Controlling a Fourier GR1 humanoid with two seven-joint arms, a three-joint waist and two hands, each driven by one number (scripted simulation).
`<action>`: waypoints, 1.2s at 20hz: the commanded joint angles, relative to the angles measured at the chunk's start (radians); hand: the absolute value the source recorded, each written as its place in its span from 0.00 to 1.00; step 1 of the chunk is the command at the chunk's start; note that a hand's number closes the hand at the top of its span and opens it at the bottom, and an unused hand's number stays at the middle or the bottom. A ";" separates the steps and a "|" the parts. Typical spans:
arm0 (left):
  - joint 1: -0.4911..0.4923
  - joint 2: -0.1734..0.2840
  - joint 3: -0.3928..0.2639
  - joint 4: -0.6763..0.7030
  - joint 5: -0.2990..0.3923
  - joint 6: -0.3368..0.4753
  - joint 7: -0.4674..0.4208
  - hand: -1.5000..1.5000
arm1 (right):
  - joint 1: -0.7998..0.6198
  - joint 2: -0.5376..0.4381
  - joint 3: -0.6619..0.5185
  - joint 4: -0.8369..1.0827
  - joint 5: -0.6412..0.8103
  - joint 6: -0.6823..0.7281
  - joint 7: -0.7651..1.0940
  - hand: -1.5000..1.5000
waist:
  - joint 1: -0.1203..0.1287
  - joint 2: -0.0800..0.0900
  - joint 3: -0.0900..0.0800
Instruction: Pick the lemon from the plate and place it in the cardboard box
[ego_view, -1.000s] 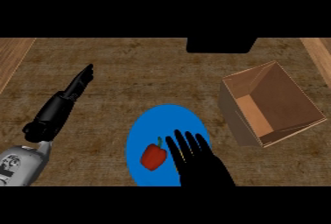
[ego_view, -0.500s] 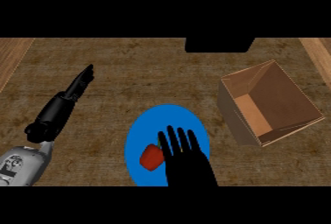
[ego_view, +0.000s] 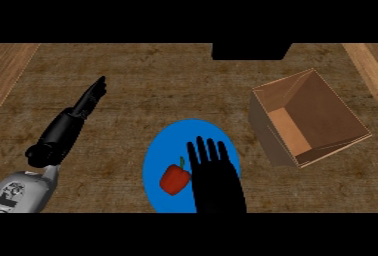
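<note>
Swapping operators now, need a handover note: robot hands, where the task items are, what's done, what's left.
Right robot hand: open, fingers straight, over the round blue plate, just right of the red, pepper-like fruit with a green stem; not gripping it.
Left robot hand: open, stretched out over the wooden counter at left, holding nothing.
No lemon visible; the red fruit is the plate's only visible item.
Open brown cardboard box: right of the plate, nothing visible inside.
Done: approach. Left: grasp, lift, place in box.

light: dim, even | shadows: faint | glare: none | blur: none | edges: undistorted
</note>
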 joint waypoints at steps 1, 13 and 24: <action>-0.028 0.022 0.038 -0.026 0.020 -0.059 0.040 0.50 | -0.007 0.048 -0.011 0.092 0.065 0.017 0.073 0.00 | 0.001 0.001 0.000; -0.047 -0.092 0.057 0.033 -0.091 -0.041 0.030 0.50 | 0.095 0.073 -0.021 0.183 0.166 -0.029 -0.006 0.00 | -0.005 0.002 0.000; 0.034 -0.117 0.140 -0.058 -0.126 -0.130 0.055 0.50 | 0.151 0.073 -0.084 0.284 0.211 -0.103 -0.186 0.00 | 0.001 0.002 0.001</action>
